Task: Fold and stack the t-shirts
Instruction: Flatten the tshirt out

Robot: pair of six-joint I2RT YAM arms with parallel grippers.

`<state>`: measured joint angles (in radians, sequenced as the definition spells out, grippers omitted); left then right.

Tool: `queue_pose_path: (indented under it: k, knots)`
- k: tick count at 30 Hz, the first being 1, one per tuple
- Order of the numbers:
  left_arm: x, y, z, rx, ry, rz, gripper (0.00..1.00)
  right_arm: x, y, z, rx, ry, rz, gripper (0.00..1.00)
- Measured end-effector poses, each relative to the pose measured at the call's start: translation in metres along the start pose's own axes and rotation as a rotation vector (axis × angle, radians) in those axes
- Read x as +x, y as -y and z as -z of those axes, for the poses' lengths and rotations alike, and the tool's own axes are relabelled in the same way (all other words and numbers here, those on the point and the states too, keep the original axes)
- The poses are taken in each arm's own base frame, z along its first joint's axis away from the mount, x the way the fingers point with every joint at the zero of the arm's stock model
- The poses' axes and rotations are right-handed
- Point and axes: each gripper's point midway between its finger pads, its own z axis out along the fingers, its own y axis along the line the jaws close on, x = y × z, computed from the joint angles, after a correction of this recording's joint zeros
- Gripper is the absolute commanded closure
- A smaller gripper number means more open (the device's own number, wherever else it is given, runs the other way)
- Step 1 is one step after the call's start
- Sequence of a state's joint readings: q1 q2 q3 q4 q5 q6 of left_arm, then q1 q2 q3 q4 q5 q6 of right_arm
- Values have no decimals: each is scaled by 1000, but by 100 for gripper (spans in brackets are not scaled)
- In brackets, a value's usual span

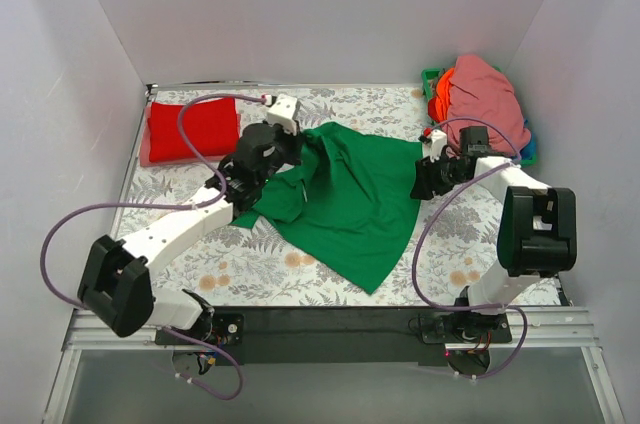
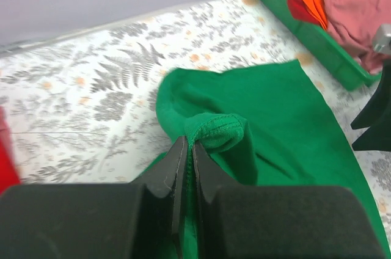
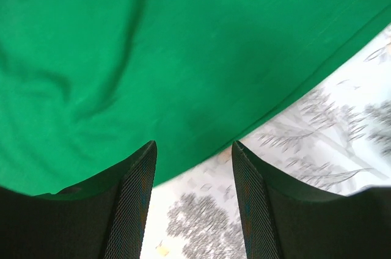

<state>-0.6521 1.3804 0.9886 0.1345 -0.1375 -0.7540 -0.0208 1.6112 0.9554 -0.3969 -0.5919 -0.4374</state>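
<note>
Left claw (image 2: 189, 146) pinches the green t-shirt (image 2: 275, 106) at its bunched edge.

Surface (image 1: 260, 269) seen from above, covered with a white cloth printed with grey ferns and small orange blossoms. Centre of the frame: green t-shirt (image 1: 355, 194), mostly spread flat, its left part bunched, one corner reaching toward the lower centre. Upper left: red t-shirt (image 1: 190, 129), folded into a rectangle, lying apart from the green one. Upper right corner: green basket (image 1: 428, 74), set beside the right wall.
</note>
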Motion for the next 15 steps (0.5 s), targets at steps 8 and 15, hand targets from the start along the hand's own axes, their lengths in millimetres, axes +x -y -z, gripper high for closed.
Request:
queue_pose_path:
  k: [8, 15]
  knots:
    - [-22, -41, 43, -82, 73, -5, 100, -14, 35, -27, 117, -68, -20, 41]
    - [-31, -68, 69, -164, 100, -42, 100, -20, 45, -44, 175, -114, -2, 48]
